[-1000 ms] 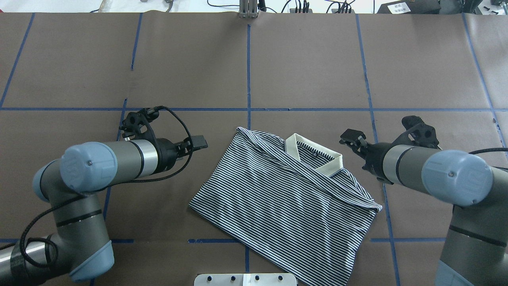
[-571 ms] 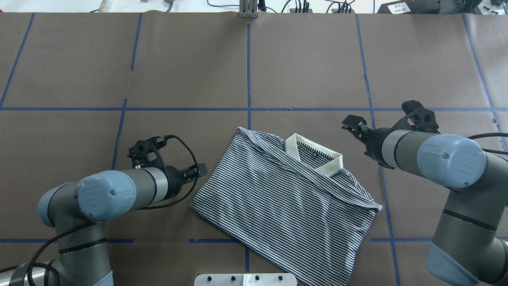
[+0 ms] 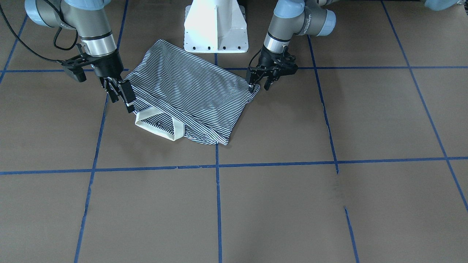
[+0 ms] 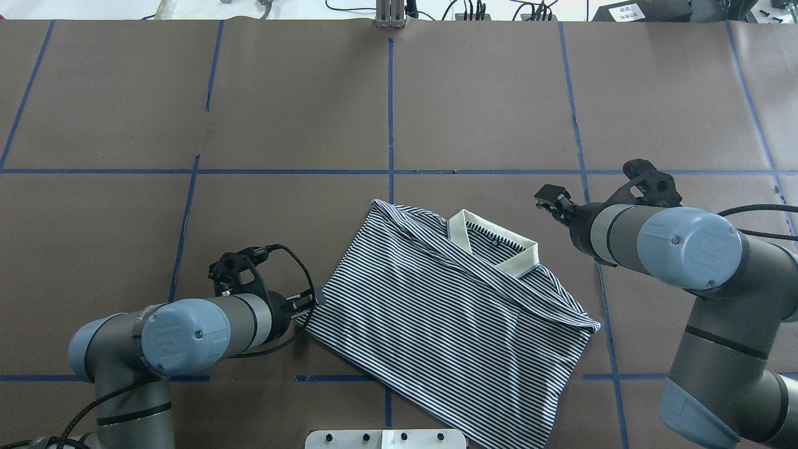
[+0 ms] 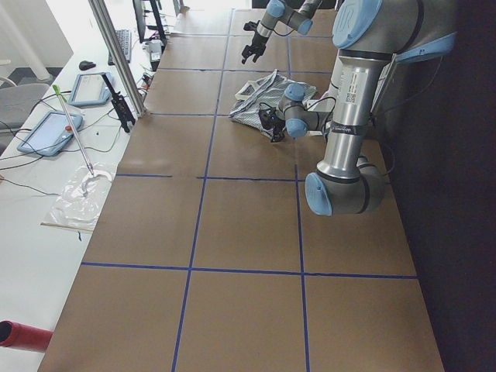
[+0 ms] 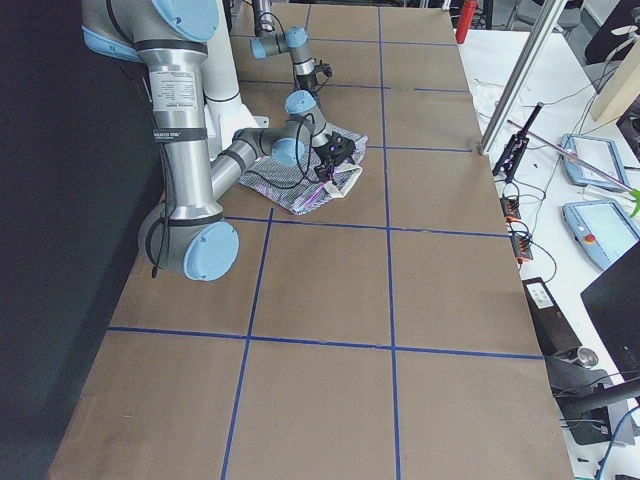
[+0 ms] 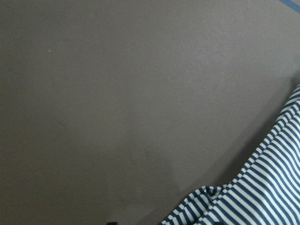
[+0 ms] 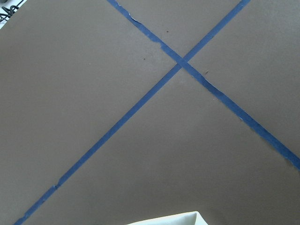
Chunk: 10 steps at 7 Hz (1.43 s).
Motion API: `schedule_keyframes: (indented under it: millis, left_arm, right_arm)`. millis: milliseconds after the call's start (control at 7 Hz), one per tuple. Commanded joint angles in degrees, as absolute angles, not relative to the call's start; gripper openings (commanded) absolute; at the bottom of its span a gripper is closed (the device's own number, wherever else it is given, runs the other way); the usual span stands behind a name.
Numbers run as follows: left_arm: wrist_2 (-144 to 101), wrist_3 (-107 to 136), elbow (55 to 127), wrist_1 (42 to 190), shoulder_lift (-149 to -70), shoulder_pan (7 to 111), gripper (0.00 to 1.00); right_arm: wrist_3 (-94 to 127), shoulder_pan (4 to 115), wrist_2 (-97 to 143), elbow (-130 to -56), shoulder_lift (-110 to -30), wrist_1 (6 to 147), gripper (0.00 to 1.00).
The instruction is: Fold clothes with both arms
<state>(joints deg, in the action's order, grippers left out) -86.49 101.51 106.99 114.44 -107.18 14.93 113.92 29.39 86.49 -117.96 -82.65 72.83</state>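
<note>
Readable markings: only the "UR" logos on the arms

From the overhead camera I can read a "UR" logo on the left arm's joint cap (image 4: 171,335), near left, and the same "UR" on the right arm's joint cap (image 4: 704,241), near right. A line of small lettering runs along the left arm's elbow (image 3: 309,20) in the front-facing view, and dark lettering runs down the left arm's silver tube (image 5: 353,84) and the right arm's silver tube (image 6: 170,100) in the side views, all too small for me to read. A white label (image 4: 626,10) on a black box at the far right carries print I cannot make out.
</note>
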Motion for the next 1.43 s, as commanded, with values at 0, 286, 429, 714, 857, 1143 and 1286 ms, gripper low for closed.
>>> schedule_keyframes:
  millis: [0, 286, 429, 714, 857, 1143, 1286]
  left_arm:
    - [-86.48, 101.51, 106.96, 113.82, -107.31, 14.50, 0.61]
    - [-86.48, 101.51, 107.05, 113.82, -107.40, 14.50, 0.38]
    - [-86.48, 101.51, 106.96, 113.82, -107.40, 14.50, 0.29]
    - [-86.48, 101.60, 107.14, 113.73, -107.32, 14.50, 0.09]
    - [-86.48, 101.60, 107.92, 113.12, -107.23, 14.68, 0.00]
    - [-86.48, 100.73, 113.79, 103.14, -107.23, 15.72, 0.00]
    - [-86.40, 97.24, 112.51, 102.84, -107.40, 17.99, 0.00]
  right_arm:
    - [113.91, 29.27, 87.01, -118.21, -81.75, 72.86, 1.00]
    - [113.91, 29.36, 87.28, -118.21, -81.39, 72.86, 1.00]
    - [113.91, 29.36, 87.36, -118.21, -81.39, 72.86, 1.00]
    - [113.91, 29.36, 87.36, -118.04, -81.30, 72.86, 1.00]
    - [113.91, 29.27, 87.54, -118.04, -81.30, 72.77, 1.00]
    - [113.91, 29.27, 87.98, -118.30, -81.21, 72.69, 1.00]
    - [113.91, 29.18, 88.07, -118.30, -81.21, 72.69, 1.00]
